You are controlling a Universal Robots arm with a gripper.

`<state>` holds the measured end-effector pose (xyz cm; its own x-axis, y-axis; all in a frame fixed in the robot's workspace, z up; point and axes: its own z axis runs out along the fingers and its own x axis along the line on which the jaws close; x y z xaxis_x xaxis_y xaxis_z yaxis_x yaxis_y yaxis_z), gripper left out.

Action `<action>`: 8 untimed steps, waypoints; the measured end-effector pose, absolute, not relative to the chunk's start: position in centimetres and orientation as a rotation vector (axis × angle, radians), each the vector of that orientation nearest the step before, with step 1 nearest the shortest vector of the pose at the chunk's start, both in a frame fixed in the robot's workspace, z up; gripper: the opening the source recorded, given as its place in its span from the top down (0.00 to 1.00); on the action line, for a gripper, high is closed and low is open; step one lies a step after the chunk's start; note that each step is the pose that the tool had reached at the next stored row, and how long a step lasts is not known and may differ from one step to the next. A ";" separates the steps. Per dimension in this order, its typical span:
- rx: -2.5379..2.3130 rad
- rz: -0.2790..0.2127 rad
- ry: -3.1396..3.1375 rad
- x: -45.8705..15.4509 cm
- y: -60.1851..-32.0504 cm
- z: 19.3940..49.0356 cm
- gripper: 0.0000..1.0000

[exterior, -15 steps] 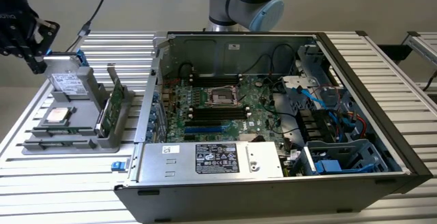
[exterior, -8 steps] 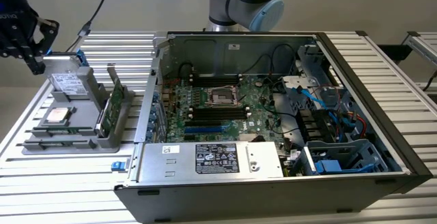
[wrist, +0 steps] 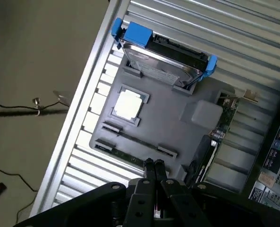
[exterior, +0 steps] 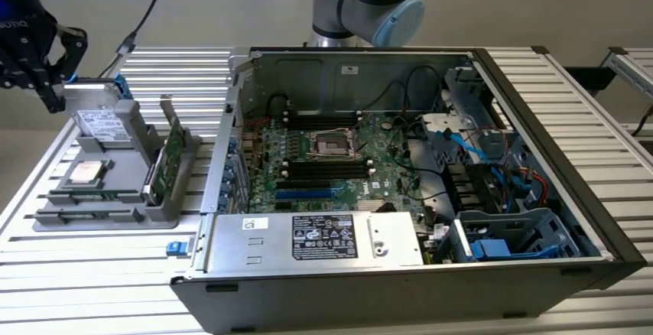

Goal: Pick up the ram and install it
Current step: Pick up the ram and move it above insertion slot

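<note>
The ram (wrist: 117, 152) stands on its long edge in a slot at the outer border of the grey tray (wrist: 177, 125), on the side of the silver processor chip (wrist: 128, 105) that is away from the hard drive (wrist: 161, 64). In the exterior view I see it as a thin green line (exterior: 92, 195) at the exterior view's left, outside the computer case (exterior: 571, 220). I judge it to be light and stiff, but thin and easy to damage. The safest hold seems to be across its thickness on the free upper edge, near the middle of its length, so that it does not tilt. The chips and the contact edge are better left untouched, and it probably must rise straight out of the slot. The gripper (wrist: 154, 164) hangs above the tray with its two fingers pressed together. It holds nothing, and I do not see it touching the ram. As for the count, I find two ram sticks, one processor chip, one hard drive with blue brackets, one broader green card (exterior: 168, 163) standing upright, one tray and one case. A second narrow rail (wrist: 139, 140) lies just beside the ram, and it carries a stick too. The motherboard (exterior: 347, 147) has several dark memory slots near its socket, too close together to count surely.
</note>
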<state>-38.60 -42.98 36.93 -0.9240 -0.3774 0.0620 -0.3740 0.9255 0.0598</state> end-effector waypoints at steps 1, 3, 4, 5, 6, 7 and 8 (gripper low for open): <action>0.614 -0.071 -3.006 -38.6 -43.0 36.9 0.90; 0.669 -0.069 -2.993 -38.6 -43.0 36.9 0.90; 0.697 -0.068 -2.987 -38.6 -43.0 36.9 0.90; 0.723 -0.067 -2.980 -38.6 -43.0 36.9 0.90; 0.751 -0.066 -2.973 -38.6 -43.0 36.8 0.90; 0.778 -0.065 -2.966 -38.6 -43.0 36.8 0.90; 0.804 -0.064 -2.958 -38.6 -43.0 36.8 0.90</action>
<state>-38.60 -42.98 36.79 -0.8598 -0.5069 0.0617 -0.5038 0.8618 0.0597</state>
